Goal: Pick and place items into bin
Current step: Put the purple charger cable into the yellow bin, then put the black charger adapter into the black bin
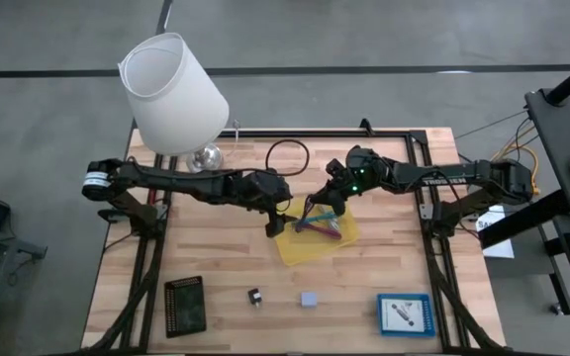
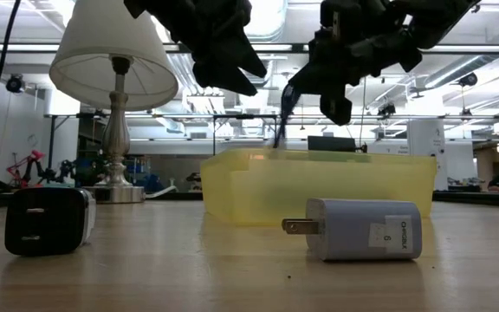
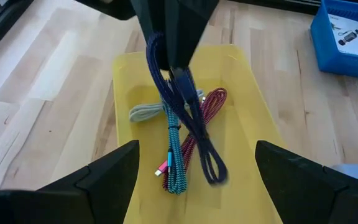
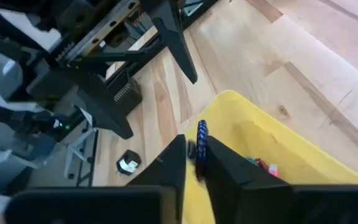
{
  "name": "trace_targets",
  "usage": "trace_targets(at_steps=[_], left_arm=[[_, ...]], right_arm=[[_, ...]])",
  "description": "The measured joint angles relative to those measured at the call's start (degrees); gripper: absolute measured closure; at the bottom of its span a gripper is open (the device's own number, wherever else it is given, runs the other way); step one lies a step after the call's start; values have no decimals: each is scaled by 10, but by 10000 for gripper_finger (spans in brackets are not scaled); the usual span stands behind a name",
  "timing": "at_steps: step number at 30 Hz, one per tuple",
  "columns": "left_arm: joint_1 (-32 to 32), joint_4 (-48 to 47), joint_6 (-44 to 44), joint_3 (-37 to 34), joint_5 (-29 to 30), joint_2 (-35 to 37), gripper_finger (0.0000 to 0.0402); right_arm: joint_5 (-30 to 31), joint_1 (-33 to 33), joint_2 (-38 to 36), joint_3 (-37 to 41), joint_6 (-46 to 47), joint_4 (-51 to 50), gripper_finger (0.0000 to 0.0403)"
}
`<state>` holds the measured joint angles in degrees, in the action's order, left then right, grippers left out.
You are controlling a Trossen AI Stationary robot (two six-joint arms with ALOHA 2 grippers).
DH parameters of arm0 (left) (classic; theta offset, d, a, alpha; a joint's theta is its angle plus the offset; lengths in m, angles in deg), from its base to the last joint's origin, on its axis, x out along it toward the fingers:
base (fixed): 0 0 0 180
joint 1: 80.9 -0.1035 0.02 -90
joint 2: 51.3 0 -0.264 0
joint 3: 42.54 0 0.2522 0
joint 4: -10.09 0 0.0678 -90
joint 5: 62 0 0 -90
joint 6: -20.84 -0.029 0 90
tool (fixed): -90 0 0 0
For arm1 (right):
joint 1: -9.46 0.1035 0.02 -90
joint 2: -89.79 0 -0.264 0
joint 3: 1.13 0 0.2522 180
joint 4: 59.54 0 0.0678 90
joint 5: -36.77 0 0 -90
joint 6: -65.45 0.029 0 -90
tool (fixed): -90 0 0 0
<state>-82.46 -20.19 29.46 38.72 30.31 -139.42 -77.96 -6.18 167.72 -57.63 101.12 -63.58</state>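
Note:
A yellow bin [image 1: 317,240] [image 3: 124,93] sits mid-table. On its floor lie a teal cord [image 3: 174,158], a magenta cord [image 3: 205,107] and a pale grey cord [image 3: 143,112]. My right gripper [image 1: 331,201] [image 4: 196,155] hangs over the bin's far end, shut on a dark purple cord [image 3: 188,118] [image 2: 281,113]. My left gripper [image 1: 273,224] [image 3: 196,177] is open above the bin's left side and touches nothing. A grey-blue cube [image 1: 309,299] [image 2: 364,230] and a tiny black piece [image 1: 254,297] [image 2: 47,221] rest on the table nearer the front edge. My right gripper pinches the purple cord between its two fingers at the upper bend of the bundle [image 3: 161,53] [image 4: 201,134], coming from the right and tilted nearer to level than straight down. The cord hangs slack below the fingers, and its lower loops [image 3: 213,167] reach down into the bin among the other cords.
A white lamp [image 1: 173,94] [image 2: 113,61] stands at the far left. A black cable loop [image 1: 287,158] lies behind the bin. A black flat block [image 1: 185,305] and a blue box [image 1: 405,313] sit near the front edge, with the tiny black piece and the grey-blue cube between them.

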Motion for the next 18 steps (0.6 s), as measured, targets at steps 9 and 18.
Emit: trace_targets(at_steps=[9,18], left_arm=[[0,0,1,0,0,0,98],[0,-2,44,1,-7,2,98]], right_arm=[[-14,0,0,0,-19,-1,271],[-13,-3,0,0,-18,-5,209]])
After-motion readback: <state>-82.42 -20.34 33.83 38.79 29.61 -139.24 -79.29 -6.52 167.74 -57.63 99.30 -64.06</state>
